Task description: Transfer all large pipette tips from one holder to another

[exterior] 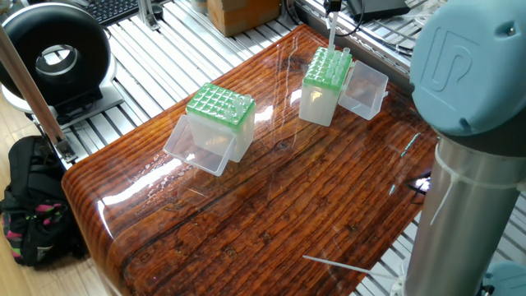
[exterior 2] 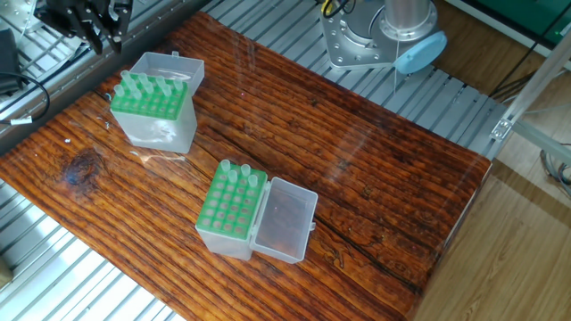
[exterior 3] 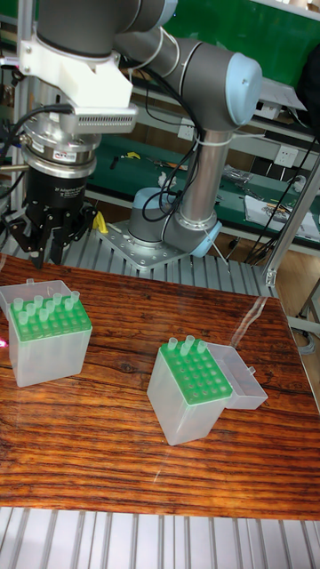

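Observation:
My gripper (exterior: 331, 8) hangs over the far green-topped holder (exterior: 321, 90), open above one large pipette tip (exterior: 332, 34) that stands in the rack. In the other fixed view the gripper (exterior 2: 105, 34) is up-left of that holder (exterior 2: 153, 114), and no tip is held between the dark fingers. Several large pipette tips (exterior 2: 143, 86) stand in this holder. The second holder (exterior 2: 234, 212), with its clear lid open, carries a few tips (exterior 2: 236, 171) along its far row. In the tall fixed view the gripper (exterior 3: 44, 256) is above the left holder (exterior 3: 49, 342).
A thin whitish cable-tie end sticks out near the arm's base. The arm's base (exterior 2: 384, 40) is bolted beyond the wooden table (exterior 2: 375, 187). Slatted aluminium rails surround the table. A black round device (exterior: 53, 57) and a backpack (exterior: 33, 205) sit off to one side.

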Robot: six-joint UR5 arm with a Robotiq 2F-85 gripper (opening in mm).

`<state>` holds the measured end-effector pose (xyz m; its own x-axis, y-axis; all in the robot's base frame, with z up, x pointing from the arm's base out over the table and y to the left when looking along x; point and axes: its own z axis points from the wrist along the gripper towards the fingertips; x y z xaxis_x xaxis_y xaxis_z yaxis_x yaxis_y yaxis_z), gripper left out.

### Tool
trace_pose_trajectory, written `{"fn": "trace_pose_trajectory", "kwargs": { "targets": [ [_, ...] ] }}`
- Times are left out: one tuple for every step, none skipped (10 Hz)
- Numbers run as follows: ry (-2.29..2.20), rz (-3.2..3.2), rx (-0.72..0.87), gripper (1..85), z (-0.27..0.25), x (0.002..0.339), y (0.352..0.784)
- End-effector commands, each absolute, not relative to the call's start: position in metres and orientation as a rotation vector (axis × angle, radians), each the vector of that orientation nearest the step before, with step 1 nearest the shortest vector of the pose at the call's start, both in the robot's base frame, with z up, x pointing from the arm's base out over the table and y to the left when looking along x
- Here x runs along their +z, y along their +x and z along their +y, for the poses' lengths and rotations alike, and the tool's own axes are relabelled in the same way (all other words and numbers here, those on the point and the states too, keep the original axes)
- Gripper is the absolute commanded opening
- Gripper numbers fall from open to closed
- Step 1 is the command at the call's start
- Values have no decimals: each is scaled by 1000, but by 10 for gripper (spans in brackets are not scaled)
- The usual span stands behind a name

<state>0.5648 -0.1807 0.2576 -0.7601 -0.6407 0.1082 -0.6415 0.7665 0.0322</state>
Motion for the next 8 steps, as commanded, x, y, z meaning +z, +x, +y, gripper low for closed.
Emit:
{"fn": "trace_pose_trajectory", "kwargs": {
  "targets": [
    [1024,-2854,-20,310,-175,256,569],
    [1015,-2852,-11,310,-176,256,569],
    [1004,-2853,-26,310,-173,255,569],
    [986,-2865,-64,310,-165,254,569],
    [957,-2877,-75,310,-159,252,570],
    [923,-2894,-75,310,-151,249,572],
    [897,-2914,-64,310,-140,246,579],
    [881,-2924,-56,310,-131,246,585]
  ]
}}
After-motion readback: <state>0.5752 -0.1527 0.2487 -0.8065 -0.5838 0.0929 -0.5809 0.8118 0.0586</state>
